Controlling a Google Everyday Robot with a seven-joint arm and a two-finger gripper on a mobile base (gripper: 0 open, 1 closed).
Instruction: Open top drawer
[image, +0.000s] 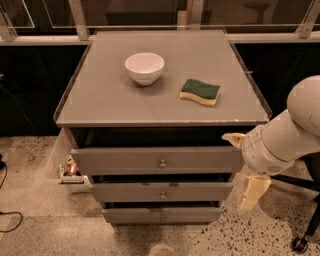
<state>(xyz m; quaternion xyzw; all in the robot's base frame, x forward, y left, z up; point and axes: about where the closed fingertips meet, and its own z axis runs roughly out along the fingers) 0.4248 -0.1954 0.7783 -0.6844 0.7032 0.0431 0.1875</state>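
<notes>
The top drawer (125, 161) is the widest grey front, just under the cabinet top, with a small round metal knob (162, 163) at its centre. A dark gap shows above the front; its inside is hidden. My gripper (243, 167) is at the end of the white arm coming in from the right. It sits low beside the right end of the top drawer's front, well right of the knob and not touching it. Its cream parts point left and down.
A white bowl (144, 67) and a green-and-yellow sponge (200, 92) lie on the grey cabinet top (100, 100). Two narrower drawers (162, 192) sit below the top one. Small clutter (70, 170) lies on the floor at the cabinet's left. A chair base (300, 240) stands at right.
</notes>
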